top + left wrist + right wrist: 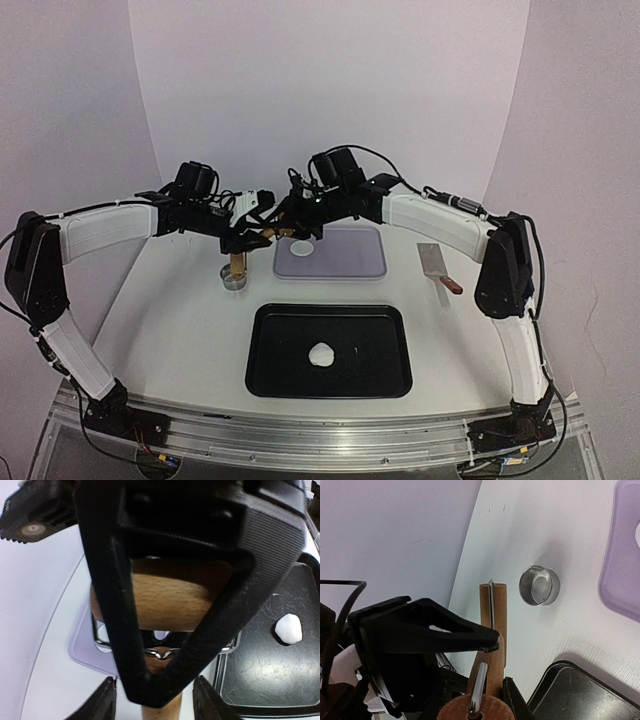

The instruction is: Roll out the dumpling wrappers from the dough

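A: Left claw (155, 694)?

B: Stands spread round the wooden handle (493, 612) of the rolling pin (238, 263), with a gap on each side in its own wrist view. Seen from the right wrist, looks to brush the wood with one fingertip (492, 641).

A: And the right claw (477, 692)?

B: Pinches the handle of the same pin, one finger on each side. Carries it above the tabletop (170, 320), at the far centre, near the metal ring (235, 281).

A: Dough (322, 354)?

B: Lies as a small white lump in the middle of the black tray (265, 375), at the near centre, well apart from both claws.

A: Any dumpling wrapper (301, 249)?

B: One. Rests on the far left corner of the purple mat (350, 255), just beyond the tray. Sits close under the arms in the top view.

A: Anything else?

B: Only a scraper (437, 268), lying to the right of the mat.
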`<state>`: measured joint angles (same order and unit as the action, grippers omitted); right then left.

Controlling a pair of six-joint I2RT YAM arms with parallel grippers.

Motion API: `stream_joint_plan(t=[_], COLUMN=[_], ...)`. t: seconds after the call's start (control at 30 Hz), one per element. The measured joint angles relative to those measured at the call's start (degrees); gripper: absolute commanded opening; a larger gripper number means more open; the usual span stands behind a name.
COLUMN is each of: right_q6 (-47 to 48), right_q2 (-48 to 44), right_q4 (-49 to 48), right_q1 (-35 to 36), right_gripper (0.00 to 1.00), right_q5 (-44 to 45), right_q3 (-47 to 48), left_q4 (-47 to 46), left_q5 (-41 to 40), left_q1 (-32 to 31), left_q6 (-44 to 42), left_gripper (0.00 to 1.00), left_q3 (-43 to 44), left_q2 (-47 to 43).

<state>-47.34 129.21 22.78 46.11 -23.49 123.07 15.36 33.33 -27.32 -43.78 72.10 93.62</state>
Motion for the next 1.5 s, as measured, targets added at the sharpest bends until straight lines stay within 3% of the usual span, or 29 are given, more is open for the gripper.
stream_joint_plan(t=[0.47,0.57,0.7,0.97,1.0,1.1,1.17,1.27,1.5], right_q6=[-0.08,-0.08,-0.01,0.64,0.62,0.56,0.09,-0.03,-1.19], right_q2=[0.0,0.0,-0.02,-1.85,-2.28,-2.6,-2.6,-2.58,-1.58], right_q4=[2.21,2.31,2.47,1.23,1.24,1.34,1.96,3.84,5.42], right_q1=[-0.15,-0.15,-0.15,-0.01,0.08,0.39,0.5,0.48,0.07], right_gripper=[0.0,0.0,0.0,0.01,0.1,0.49,0.62,0.65,0.57], right_q5=[-1.79,-2.05,-1.75,0.31,0.82,2.11,2.64,3.41,4.33], right_q3=[0.49,0.73,0.81,-1.9,-2.52,-2.86,-2.73,-1.52,2.33], left_q4=[0.17,1.7,3.15,4.2,4.28,4.43,5.18,5.76,5.74], left_q5=[2.67,3.06,3.75,4.03,4.03,3.69,2.9,1.87,1.02], left_q1=[2.58,2.63,2.63,2.8,2.64,2.5,2.24,1.88,0.98], left_q6=[-8.98,-10.45,-11.73,-10.13,-10.42,-11.29,-12.78,-14.87,-16.4], left_gripper=[0.6,0.43,0.02,0.0,0.0,0.0,0.0,0.0,0.0], left_q3=[-1.35,-1.31,-1.21,-0.05,-0.05,0.08,0.66,2.18,6.05], left_q2=[2.38,3.05,3.24,3.48,3.48,3.49,3.53,3.77,4.63])
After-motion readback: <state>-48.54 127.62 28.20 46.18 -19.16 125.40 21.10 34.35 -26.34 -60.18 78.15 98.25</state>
